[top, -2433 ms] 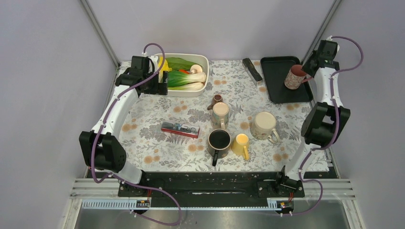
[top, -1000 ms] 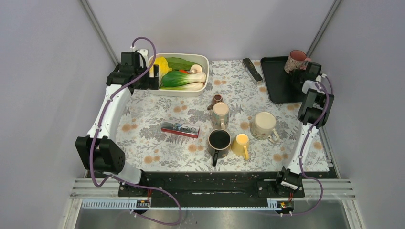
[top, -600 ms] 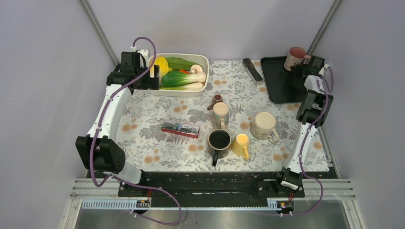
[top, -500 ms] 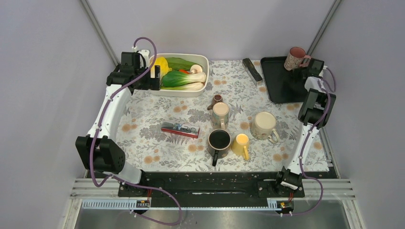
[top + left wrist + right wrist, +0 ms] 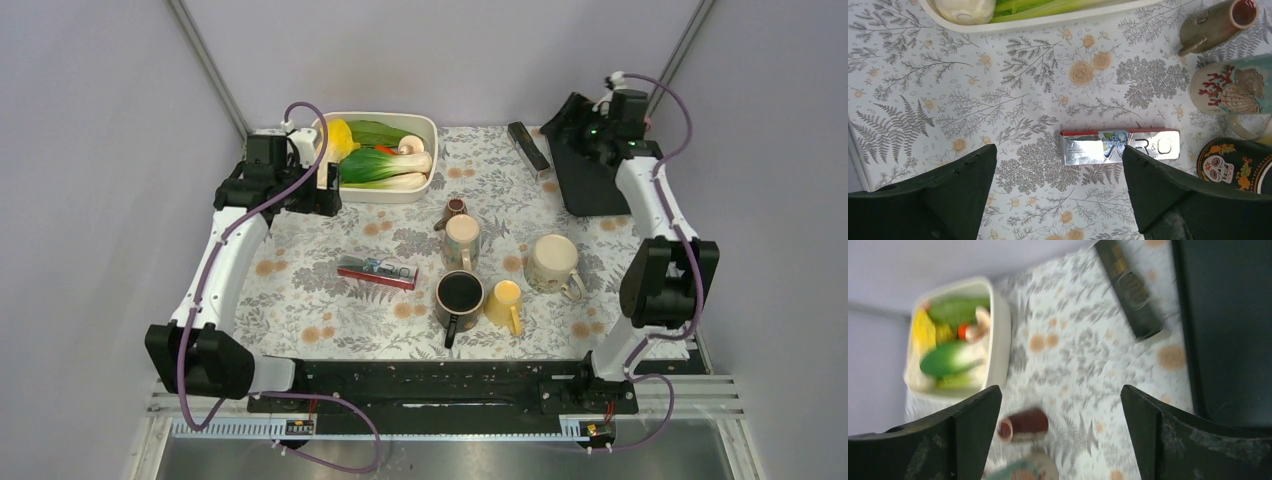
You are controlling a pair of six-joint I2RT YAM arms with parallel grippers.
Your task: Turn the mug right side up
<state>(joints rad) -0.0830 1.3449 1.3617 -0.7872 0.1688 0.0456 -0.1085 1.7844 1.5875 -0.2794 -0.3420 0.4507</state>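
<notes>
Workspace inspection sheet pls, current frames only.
Surface: floral cloth lying flat; no spill seen.
Job's things: no upside-down mug seen; small brown mug stands upright; seashell mug, black skull mug, yellow mug, cream mug show openings upward.
Clutter: white dish of vegetables, mint pack, black bar, black tray.
Grippers: left gripper jaws open, empty, over the cloth; right gripper jaws open, empty, near the tray's far end.
Cables: purple cables loop along both arms; no snag seen.
Surroundings: plain walls, metal posts; nothing else seen.
</notes>
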